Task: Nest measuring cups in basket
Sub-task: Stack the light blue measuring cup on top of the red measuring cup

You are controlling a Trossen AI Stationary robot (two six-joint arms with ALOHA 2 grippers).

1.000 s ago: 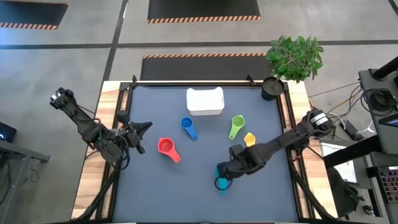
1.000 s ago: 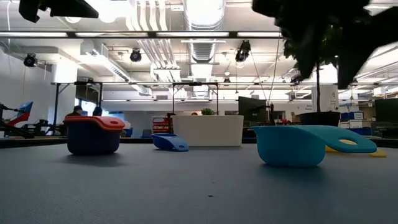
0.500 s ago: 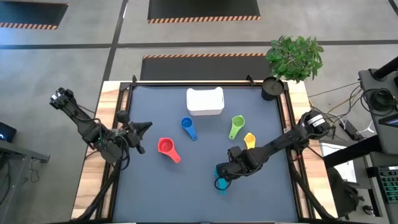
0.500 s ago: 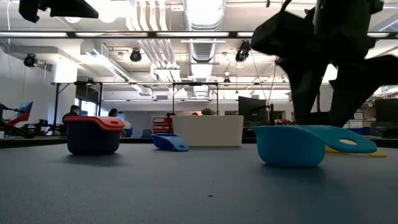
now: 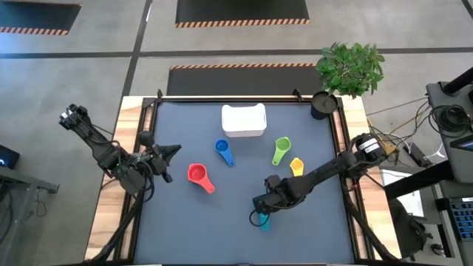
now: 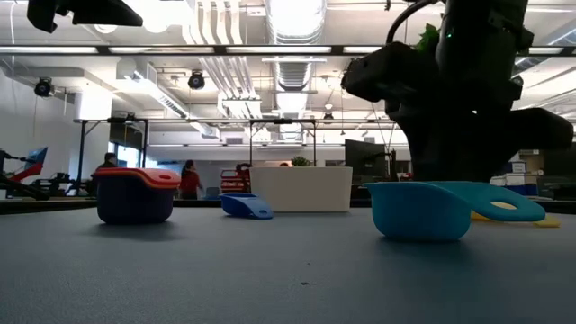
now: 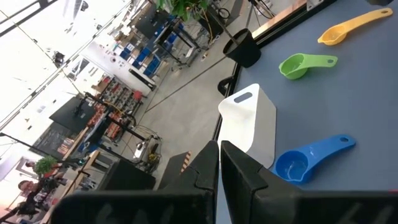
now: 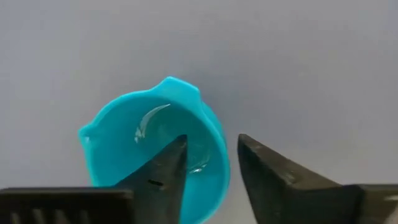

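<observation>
Right wrist view: right gripper [image 8: 208, 165] straddles the teal cup's [image 8: 155, 155] rim, one finger [image 8: 163, 171] inside the bowl, the other outside; jaws part-closed, gap left, can't tell if the wall is pinched. High view: right gripper [image 5: 260, 213] low at front centre-right of table [image 5: 185, 229] over teal cup [image 5: 263, 220]. Basket [image 5: 244, 120] at back centre. Blue cup [image 5: 223, 151], green cup [image 5: 281, 150], yellow cup [image 5: 296, 167] and red cup [image 5: 198, 176] lie apart on the mat, none in basket. Left gripper [image 5: 171, 151] waits at left, fingers shut, empty. Low view: red cup sits on a purple one [image 6: 133, 203].
</observation>
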